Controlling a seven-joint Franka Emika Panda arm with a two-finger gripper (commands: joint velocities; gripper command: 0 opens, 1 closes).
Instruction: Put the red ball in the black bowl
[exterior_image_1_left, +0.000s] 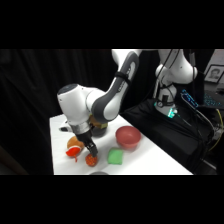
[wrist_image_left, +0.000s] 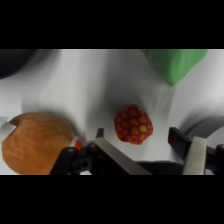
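Near the front edge of the worktop (exterior_image_1_left: 150, 160), the red ball (exterior_image_1_left: 91, 160) lay directly under the end effector (exterior_image_1_left: 93, 152). Seen from the wrist, the red ball (wrist_image_left: 133, 124) sat in the gap between the two fingers (wrist_image_left: 100, 134), a little nearer the left one, with bare white surface on either side, so the end effector (wrist_image_left: 136, 136) stood apart and clamped on nothing. Being round, the ball offered no long axis to line up with; the coming move appeared to turn only on a short straight descent before closing. Its skin was red-orange, bumpy and speckled with small yellowish spots, and slightly shiny.

Just beside it toward the worktop's left edge lay the brown pear-shaped object (exterior_image_1_left: 74, 145), which filled the lower left of the wrist view and sat close to the left finger. A green block (exterior_image_1_left: 116, 157) rested on the ball's other side, and the red-pink bowl (exterior_image_1_left: 128, 137) stood farther back toward the right edge. The black bowl (exterior_image_1_left: 99, 131) was mostly hidden behind the arm near the back of the worktop, well apart from the ball.
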